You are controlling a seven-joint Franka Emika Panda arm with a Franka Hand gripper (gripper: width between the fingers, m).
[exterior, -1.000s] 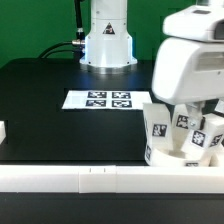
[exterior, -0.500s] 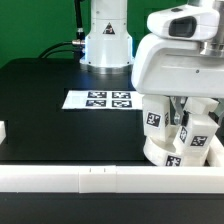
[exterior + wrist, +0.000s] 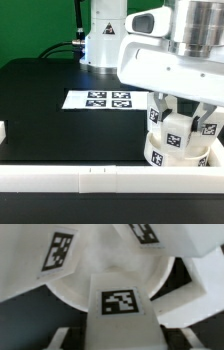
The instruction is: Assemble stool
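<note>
White plastic stool seat (image 3: 180, 152) sits at roughly 4 o'clock on the black counter (image 3: 50, 100), tight against the long white border rail (image 3: 90, 178). Two legs (image 3: 157, 112) already stand up out of it; a third leg (image 3: 175, 133) is between my jaws.

Change over the last second: my arm has shifted slightly to the exterior view's left at the same height, and my gripper (image 3: 176, 125) still sits right over the seat. Wrist view shows the tagged leg (image 3: 122, 308) pointing straight down into the seat ring (image 3: 75, 291), jaws closed on its flanks. My read: leg three is already in the seat, and I am turning the stool by it. Cannot tell from either view how far in the tip is.

Around: marker board (image 3: 98, 99) at about 11 o'clock from the seat, well apart. A small white block (image 3: 3, 130) at the 9 o'clock edge, also clear.

In the way: the two standing legs crowd my fingers on both sides.
</note>
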